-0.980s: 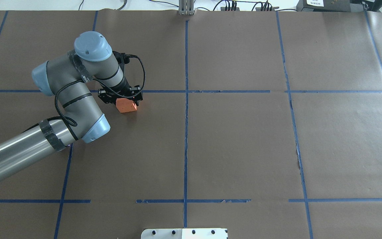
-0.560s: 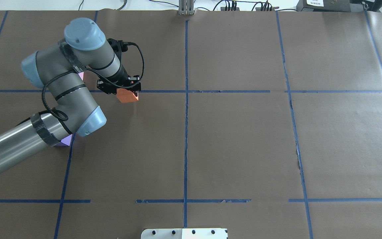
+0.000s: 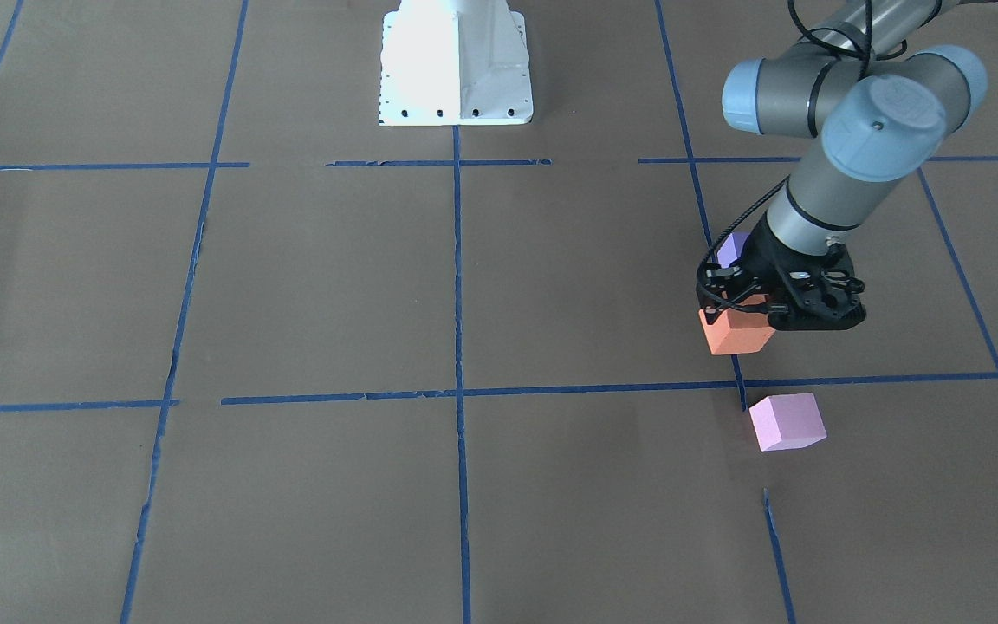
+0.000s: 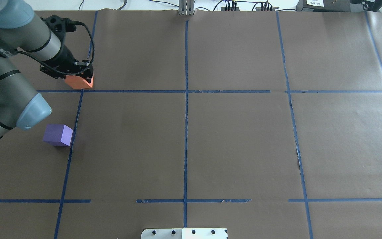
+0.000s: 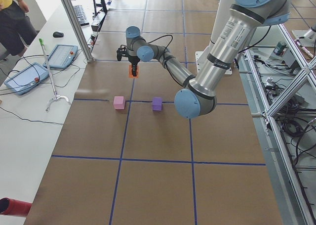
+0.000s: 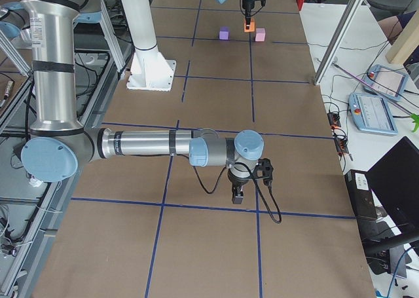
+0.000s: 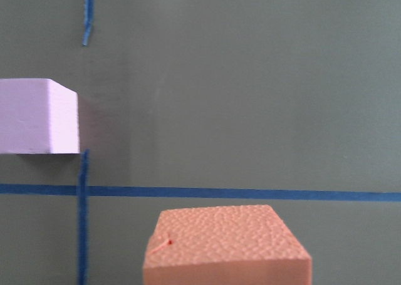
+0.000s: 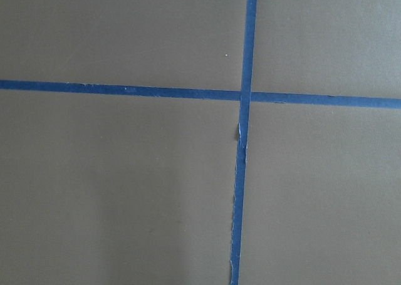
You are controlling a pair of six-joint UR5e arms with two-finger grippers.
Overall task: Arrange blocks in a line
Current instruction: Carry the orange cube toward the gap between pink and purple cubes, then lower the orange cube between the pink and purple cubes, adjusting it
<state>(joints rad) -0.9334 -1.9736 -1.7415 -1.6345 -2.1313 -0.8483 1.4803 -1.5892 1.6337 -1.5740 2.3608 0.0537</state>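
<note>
Near purple block (image 4: 58,135) and pink block (image 3: 787,422), left jaws tight on orange block (image 3: 731,332); right jaws empty, whether open or closed unclear

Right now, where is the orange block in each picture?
Front-facing: orange block right of middle.
Overhead: block upper left.
Exterior left: block upper, left of middle.
Exterior right: block top, near middle.
Left wrist: block bottom middle.
Right wrist: not there.
Landmark: blue tape cross beside it.

A table covered in matte brown paper (image 4: 237,139) is gridded with blue tape lines (image 4: 186,132). A violet-purple foam cube (image 4: 57,134) sits at the overhead frame's left, just beside a vertical line. In the front-facing frame, a pale pink foam cube (image 3: 787,422) rests lower right and a white metal base plate (image 3: 456,61) top centre.
</note>
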